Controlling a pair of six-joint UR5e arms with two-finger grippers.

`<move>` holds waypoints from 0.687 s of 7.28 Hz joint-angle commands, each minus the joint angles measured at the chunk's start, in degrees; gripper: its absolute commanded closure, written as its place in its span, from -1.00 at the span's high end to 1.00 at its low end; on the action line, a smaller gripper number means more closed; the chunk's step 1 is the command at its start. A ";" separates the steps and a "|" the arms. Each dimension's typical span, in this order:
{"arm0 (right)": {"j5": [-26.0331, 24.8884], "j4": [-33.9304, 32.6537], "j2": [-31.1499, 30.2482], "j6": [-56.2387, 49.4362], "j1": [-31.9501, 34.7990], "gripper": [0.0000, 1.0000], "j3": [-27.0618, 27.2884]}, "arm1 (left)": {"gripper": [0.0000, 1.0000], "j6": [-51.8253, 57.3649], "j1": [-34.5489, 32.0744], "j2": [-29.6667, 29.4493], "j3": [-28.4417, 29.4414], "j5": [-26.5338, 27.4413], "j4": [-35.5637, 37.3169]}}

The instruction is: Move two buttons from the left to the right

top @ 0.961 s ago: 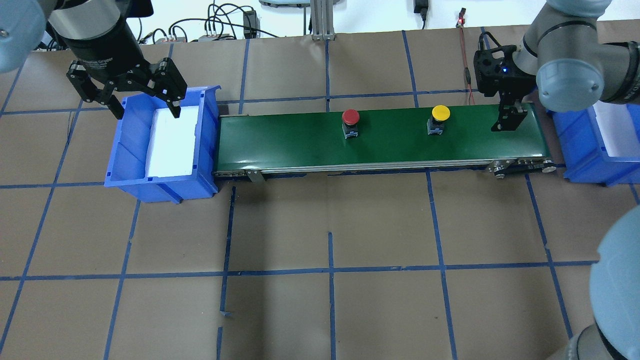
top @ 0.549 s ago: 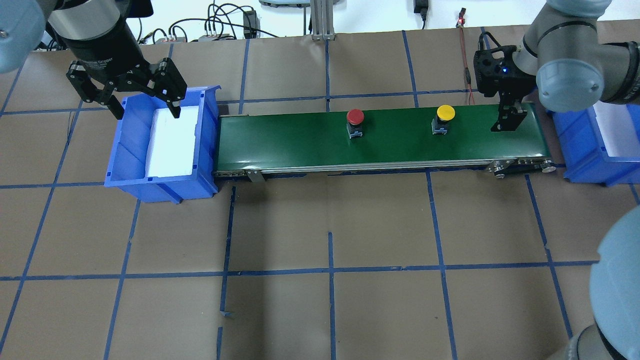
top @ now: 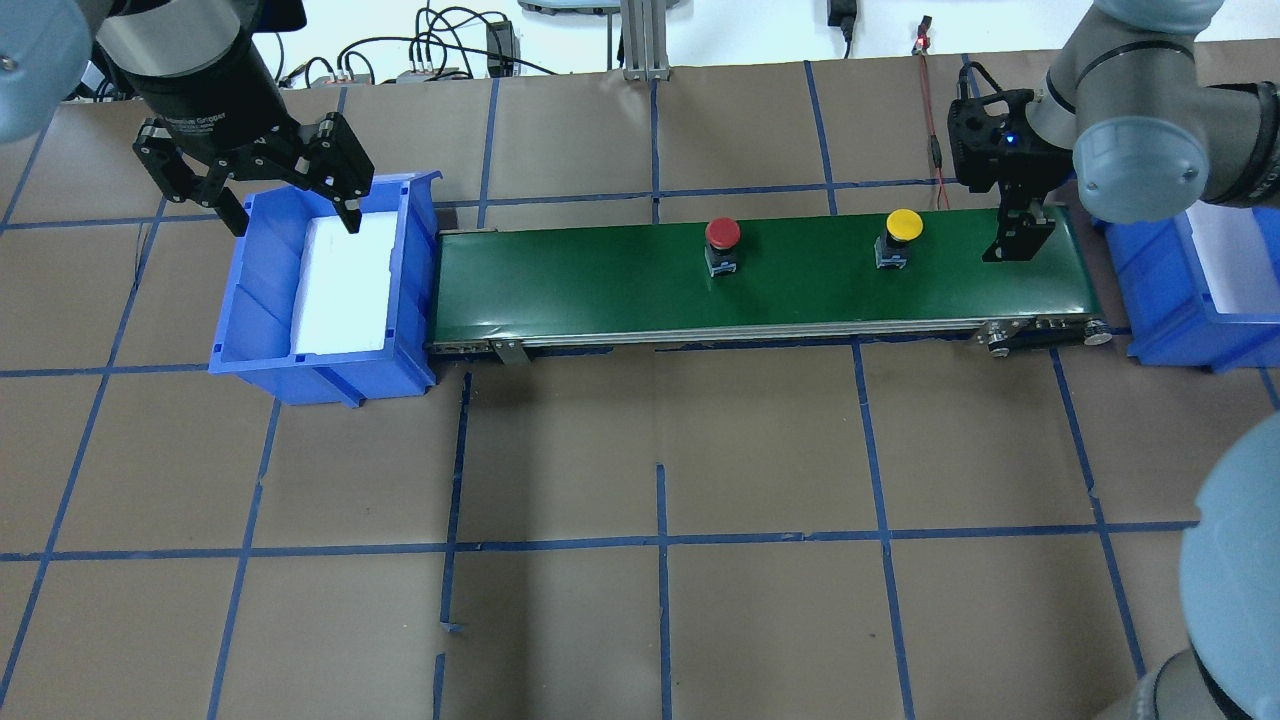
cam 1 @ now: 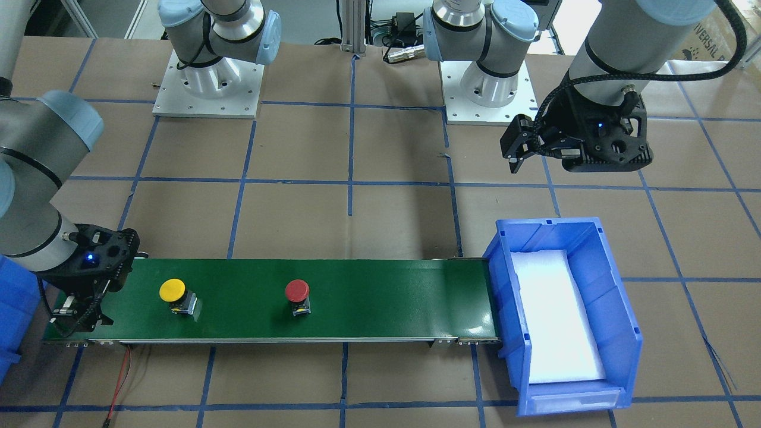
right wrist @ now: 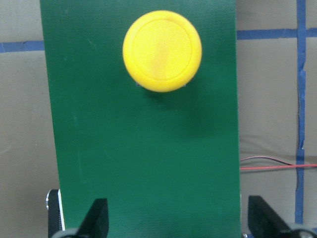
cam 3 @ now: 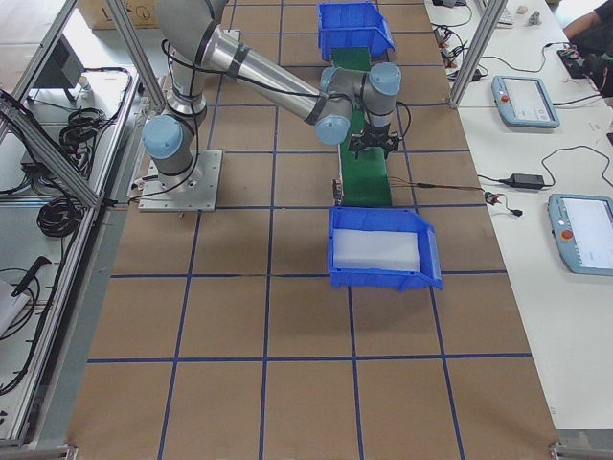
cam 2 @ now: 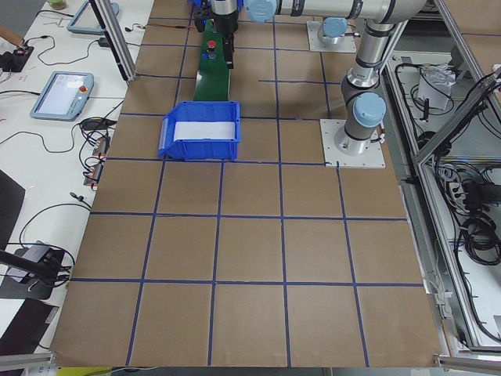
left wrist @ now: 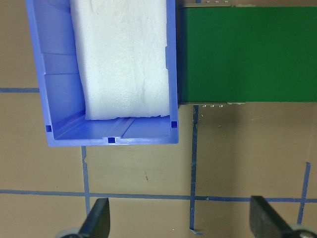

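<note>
Yellow button (top: 905, 224) near the right pincer (top: 1018, 248)

Its round cap sat on a short dark base, on the green belt (top: 600, 285) just in front of that pincer, which was spread and empty. The red button (top: 722, 232) stood farther off. I think the grab came next: close around the yellow one's base. The left pincer (top: 295, 222) was spread too.
</note>
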 commanded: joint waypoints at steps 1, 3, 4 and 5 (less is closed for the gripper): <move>0.07 0.00 0.04 0.06 0.09 0.98 0.03 | 1.00 0.07 0.00 0.14 -0.17 0.01 0.01; 0.07 0.00 0.05 -0.02 0.09 0.97 0.03 | 1.00 0.07 0.00 0.14 -0.17 0.01 0.01; 0.07 0.00 0.13 0.06 0.09 0.97 0.03 | 1.00 0.07 0.00 0.14 -0.17 0.01 0.01; 0.16 0.09 0.05 0.06 0.09 0.97 0.03 | 1.00 0.07 0.00 0.14 -0.17 0.01 0.01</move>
